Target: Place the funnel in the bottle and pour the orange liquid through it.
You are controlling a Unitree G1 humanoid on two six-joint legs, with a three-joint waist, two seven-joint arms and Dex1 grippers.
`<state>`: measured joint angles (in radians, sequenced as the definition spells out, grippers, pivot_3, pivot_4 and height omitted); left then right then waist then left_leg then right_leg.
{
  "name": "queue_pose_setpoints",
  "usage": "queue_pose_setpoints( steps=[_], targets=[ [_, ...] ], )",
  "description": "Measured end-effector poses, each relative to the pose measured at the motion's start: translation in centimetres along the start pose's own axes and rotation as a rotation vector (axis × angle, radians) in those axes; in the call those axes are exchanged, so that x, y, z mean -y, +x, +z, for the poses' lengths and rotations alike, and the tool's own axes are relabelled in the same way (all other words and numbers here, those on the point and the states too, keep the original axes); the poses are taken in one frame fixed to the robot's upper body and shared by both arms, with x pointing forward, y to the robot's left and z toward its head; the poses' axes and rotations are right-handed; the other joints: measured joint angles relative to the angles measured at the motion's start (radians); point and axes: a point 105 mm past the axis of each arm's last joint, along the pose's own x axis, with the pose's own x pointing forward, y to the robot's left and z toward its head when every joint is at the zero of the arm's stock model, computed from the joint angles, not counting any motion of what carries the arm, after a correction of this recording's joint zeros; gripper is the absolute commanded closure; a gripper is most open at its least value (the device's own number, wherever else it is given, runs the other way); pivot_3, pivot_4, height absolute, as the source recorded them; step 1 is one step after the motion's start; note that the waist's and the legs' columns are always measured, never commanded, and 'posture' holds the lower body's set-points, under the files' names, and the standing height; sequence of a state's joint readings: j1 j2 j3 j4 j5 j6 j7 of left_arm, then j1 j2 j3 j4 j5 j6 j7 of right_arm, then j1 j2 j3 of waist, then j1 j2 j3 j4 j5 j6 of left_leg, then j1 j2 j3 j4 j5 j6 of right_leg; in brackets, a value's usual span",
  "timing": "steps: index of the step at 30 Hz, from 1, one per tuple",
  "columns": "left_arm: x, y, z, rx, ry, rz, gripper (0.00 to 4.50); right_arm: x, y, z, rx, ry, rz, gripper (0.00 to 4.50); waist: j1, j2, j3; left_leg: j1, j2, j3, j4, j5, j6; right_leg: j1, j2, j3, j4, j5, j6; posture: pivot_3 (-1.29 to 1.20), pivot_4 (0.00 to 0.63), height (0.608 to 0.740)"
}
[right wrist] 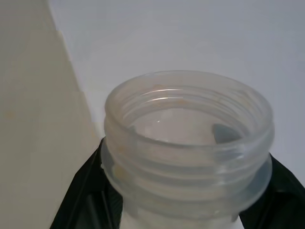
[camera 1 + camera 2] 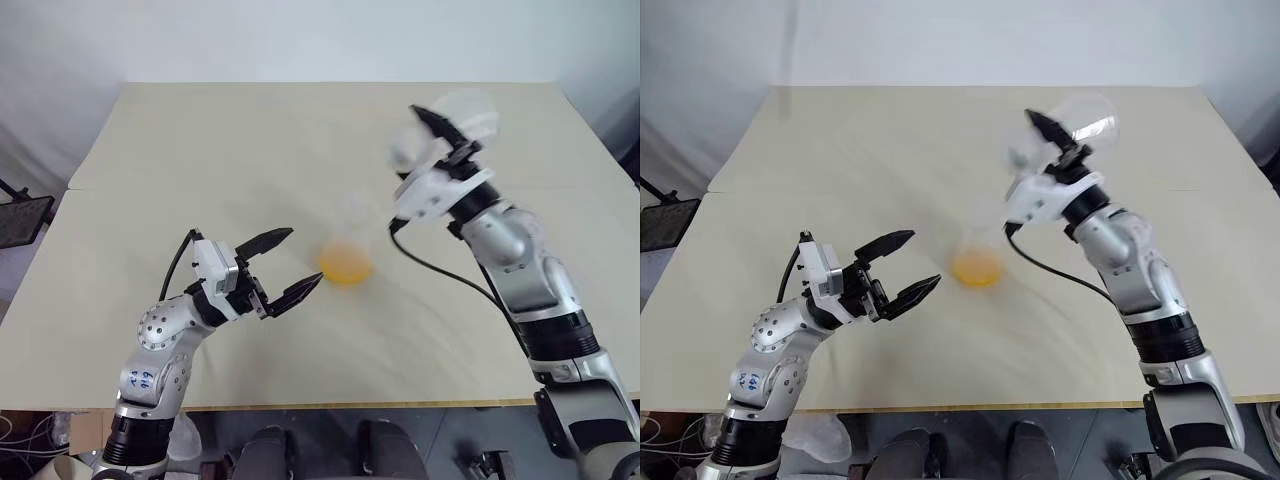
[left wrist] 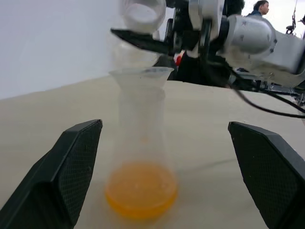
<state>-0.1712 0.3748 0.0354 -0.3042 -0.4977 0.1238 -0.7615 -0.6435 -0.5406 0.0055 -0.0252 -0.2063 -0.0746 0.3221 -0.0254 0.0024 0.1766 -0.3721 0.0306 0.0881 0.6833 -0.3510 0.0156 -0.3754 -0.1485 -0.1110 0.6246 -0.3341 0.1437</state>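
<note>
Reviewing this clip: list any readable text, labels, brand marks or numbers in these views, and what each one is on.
None can be read.
The bottle holding the orange liquid bears no label or markings.
The clear threaded container held in the right gripper shows no print.
The left gripper and the table carry no legible marks.

Item: clear plastic container [image 1: 188,143], seen close at its wide mouth, with a threaded neck and thick rim. Faint orange traces cling inside the rim. Held by the right tool [image 1: 186,200], one black finger [image 1: 83,200] pressed against each side of the neck. Behind: pale worktop [image 1: 33,119] and white wall.
</note>
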Motion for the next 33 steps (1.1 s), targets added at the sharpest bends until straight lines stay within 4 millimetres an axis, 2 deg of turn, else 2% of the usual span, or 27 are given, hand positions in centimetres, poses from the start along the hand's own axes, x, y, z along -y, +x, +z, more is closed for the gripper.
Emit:
queue_pose_setpoints(
  steps=[4,7,10,13,16,18,21,27,33],
  targets=[
    [0.0,-0.1,0.0,-0.010,-0.004,-0.007,0.00,3.0,-2.2,-3.3,-0.161,0.436,-0.034,2.02,0.001,0.000,0.000,0.000,0.000,0.000,0.000,0.000,0.000,0.000,0.000,0.000,0.000,0.000,0.000,0.00,0.150,0.740],
    [-0.1,-0.2,-0.1,-0.023,-0.003,-0.009,0.00,4.4,-4.5,-5.9,-0.298,0.580,-0.066,2.02,0.002,0.000,0.000,0.000,0.000,0.001,0.000,0.000,0.000,0.000,0.000,0.000,0.000,0.000,0.000,0.00,0.150,0.740],
    [-0.1,0.0,0.0,-0.018,-0.002,-0.018,0.00,4.4,-6.0,-7.0,-0.335,0.685,-0.050,2.02,0.001,0.000,0.000,0.000,0.000,0.002,-0.001,0.000,0.000,0.000,0.001,0.000,-0.001,0.000,0.000,0.00,0.150,0.740],
    [0.1,0.2,-0.1,-0.019,-0.011,-0.027,0.00,4.7,-7.9,-8.4,-0.333,0.807,-0.106,2.02,0.002,0.000,0.000,0.000,-0.001,0.002,-0.001,0.000,0.000,0.000,0.001,0.000,-0.001,0.000,0.000,0.00,0.150,0.740],
    [0.2,0.3,-0.1,-0.019,-0.015,-0.030,0.00,4.0,-9.5,-9.7,-0.387,0.873,-0.123,2.02,0.003,0.000,0.000,0.000,-0.001,0.003,-0.001,0.000,0.000,0.000,0.001,0.001,-0.001,0.000,0.000,0.00,0.150,0.740],
    [0.2,0.3,-0.1,-0.019,-0.015,-0.031,0.00,3.2,-10.2,-10.1,-0.404,0.916,-0.120,2.02,0.002,0.000,0.000,0.001,-0.001,0.003,-0.001,0.000,0.000,0.000,0.001,0.001,-0.001,0.000,0.000,0.00,0.150,0.740],
    [0.2,0.3,-0.1,-0.021,-0.016,-0.031,0.00,3.2,-11.0,-10.1,-0.387,0.953,-0.152,2.02,0.003,0.000,0.000,0.001,-0.001,0.003,-0.001,0.000,0.000,0.000,0.001,0.001,-0.001,0.000,0.000,0.00,0.150,0.740],
    [0.2,0.2,-0.2,-0.029,-0.022,-0.030,0.00,1.9,-12.2,-10.4,-0.397,0.986,-0.149,0.03,0.006,0.000,0.000,0.001,-0.001,0.003,-0.001,0.000,0.000,0.000,0.001,0.002,-0.001,0.000,0.000,0.00,0.150,0.740],
    [0.2,0.1,-0.2,-0.035,-0.020,-0.037,0.00,2.8,-11.9,-9.2,-0.328,0.960,-0.159,0.03,0.020,0.000,0.000,0.001,-0.001,0.004,-0.001,0.000,0.000,0.000,0.001,0.002,-0.002,0.000,0.000,0.00,0.150,0.740]
  ],
)
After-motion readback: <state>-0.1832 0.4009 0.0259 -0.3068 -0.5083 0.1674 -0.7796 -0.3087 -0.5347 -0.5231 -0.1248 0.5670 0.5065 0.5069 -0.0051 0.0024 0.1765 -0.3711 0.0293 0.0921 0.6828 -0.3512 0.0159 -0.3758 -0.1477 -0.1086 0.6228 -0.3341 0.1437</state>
